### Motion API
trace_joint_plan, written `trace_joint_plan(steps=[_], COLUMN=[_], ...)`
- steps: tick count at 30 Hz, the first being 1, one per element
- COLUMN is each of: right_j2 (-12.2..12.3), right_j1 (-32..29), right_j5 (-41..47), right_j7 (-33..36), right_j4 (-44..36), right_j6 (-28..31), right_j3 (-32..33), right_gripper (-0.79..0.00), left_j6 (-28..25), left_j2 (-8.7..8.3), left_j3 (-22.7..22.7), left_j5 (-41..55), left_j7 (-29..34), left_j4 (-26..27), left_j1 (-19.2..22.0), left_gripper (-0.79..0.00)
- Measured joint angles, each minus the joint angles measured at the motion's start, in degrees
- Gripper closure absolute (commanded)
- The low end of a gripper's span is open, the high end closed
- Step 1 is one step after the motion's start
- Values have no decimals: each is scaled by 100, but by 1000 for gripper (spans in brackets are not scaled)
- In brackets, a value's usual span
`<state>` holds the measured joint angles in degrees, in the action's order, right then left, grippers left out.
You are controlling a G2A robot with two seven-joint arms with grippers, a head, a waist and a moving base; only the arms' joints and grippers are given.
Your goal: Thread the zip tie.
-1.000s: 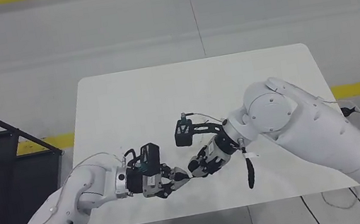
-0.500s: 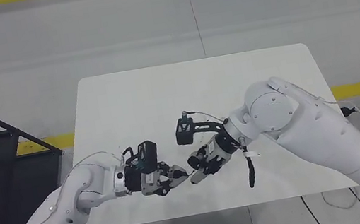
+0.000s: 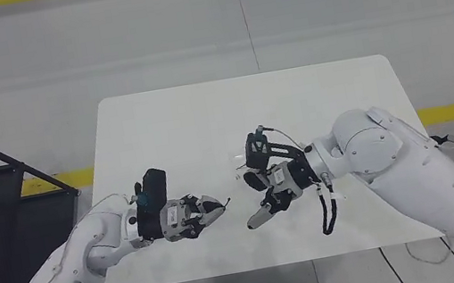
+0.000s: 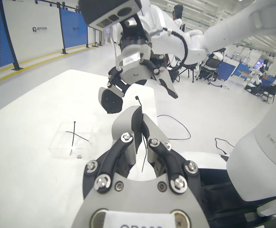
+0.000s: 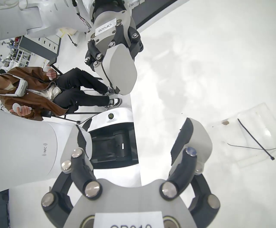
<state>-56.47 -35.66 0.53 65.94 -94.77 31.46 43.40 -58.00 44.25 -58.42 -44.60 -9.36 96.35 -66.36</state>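
Seen from the left wrist, the left gripper [image 4: 140, 117] has its two grey fingers pressed together on a thin black plastic zip tie [image 4: 144, 149]. The tie's small square head sticks out just past the fingertips. Its tail runs back between the fingers toward the palm and hangs free there. Beyond the head stands the right gripper [image 4: 142, 101], its black-padded fingers spread wide with nothing between them (from this angle the head lines up with that opening, but the top view shows a gap between the tie's tip and the right fingers). So the tie is in the left gripper alone, held above the front part of the white rectangular table [image 3: 293, 103]. The right gripper faces it from near by without touching it. Farther off on the table sits a shallow clear plastic tray [image 4: 60, 151] with two more black zip ties [image 4: 73, 135] lying crossed inside it.

A second ago the two grippers met tip to tip near the table's front middle, and half a second ago they were still close together. Now they have drawn apart. The left gripper has pulled back toward its own side with the tie, and the right gripper has backed away to its side, fingers apart.
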Motion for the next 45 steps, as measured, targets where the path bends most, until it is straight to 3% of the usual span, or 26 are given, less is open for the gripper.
trace_joint_plan(steps=[16, 23, 26, 30, 33, 35, 45], right_j2=[41, 48, 67, 53, 15, -23, -205], right_j1=[-169, -531, -701, -851, -906, -915, -783], right_j5=[-137, -502, -556, -660, -744, -787, -886], right_j7=[-161, -964, -1128, -1338, -1566, -1756, -2209], right_j4=[-118, -150, -143, -196, -213, -164, 176], right_j6=[21, 319, 510, 657, 706, 722, 815], right_j3=[117, 242, 294, 260, 198, 149, -92], right_gripper=[-785, -785, -742, -585, -542, -449, -311], left_j6=[149, 419, 347, 239, 297, 291, 402], left_j2=[22, 151, 214, 290, 356, 399, 567], left_j3=[10, 76, 113, 179, 226, 261, 296], left_j5=[111, 558, 770, 916, 934, 915, 986], left_j7=[-34, -217, -404, -440, -512, -531, -557], left_j4=[53, 3, -73, -153, -144, -147, -318], left_j1=[-55, -66, -55, 4, 17, 31, 105], left_gripper=[0, 0, 0, 0, 0, 0, 0])
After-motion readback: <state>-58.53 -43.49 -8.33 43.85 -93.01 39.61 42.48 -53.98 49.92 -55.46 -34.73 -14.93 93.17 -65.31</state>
